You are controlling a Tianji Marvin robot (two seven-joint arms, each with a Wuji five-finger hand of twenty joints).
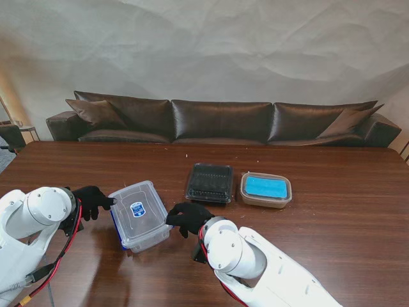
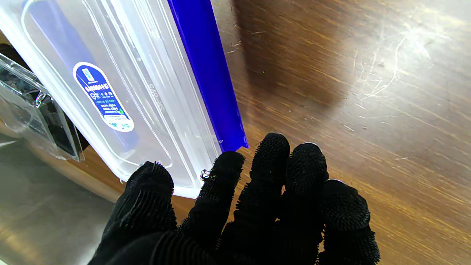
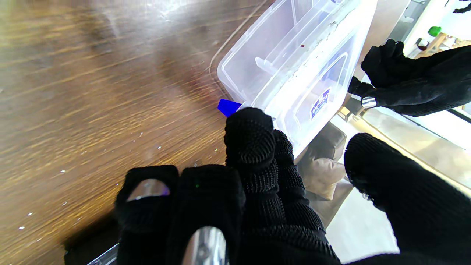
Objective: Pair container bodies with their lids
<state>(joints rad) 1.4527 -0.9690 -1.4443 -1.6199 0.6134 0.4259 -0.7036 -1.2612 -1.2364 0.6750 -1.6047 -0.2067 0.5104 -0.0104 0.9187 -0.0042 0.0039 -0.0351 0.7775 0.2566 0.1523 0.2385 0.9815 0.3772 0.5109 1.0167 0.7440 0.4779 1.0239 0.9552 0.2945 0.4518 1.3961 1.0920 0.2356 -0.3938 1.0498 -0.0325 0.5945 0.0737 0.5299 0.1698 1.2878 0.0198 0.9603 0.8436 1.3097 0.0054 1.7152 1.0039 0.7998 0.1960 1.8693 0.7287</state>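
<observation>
A clear lidded box [image 1: 139, 214] with a blue label and blue side clips [image 2: 209, 73] sits on the table between my two hands. My left hand [image 1: 92, 200] is at its left end with fingers spread, thumb and index fingertip [image 2: 228, 162] against the lid's corner without closing on it. My right hand [image 1: 188, 217] is at the box's right end. Its index fingertip [image 3: 248, 125] touches the corner by a blue clip [image 3: 228, 106], the thumb stands apart, and the outer fingers are curled. In the right wrist view the clear box [image 3: 294, 66] shows its side, with the left hand [image 3: 404, 84] beyond it.
Farther from me stand a black tray with a clear lid [image 1: 209, 182] and, to its right, a brown container with a blue lid [image 1: 266, 189]. A dark sofa [image 1: 223, 121] runs behind the wooden table [image 1: 332, 230].
</observation>
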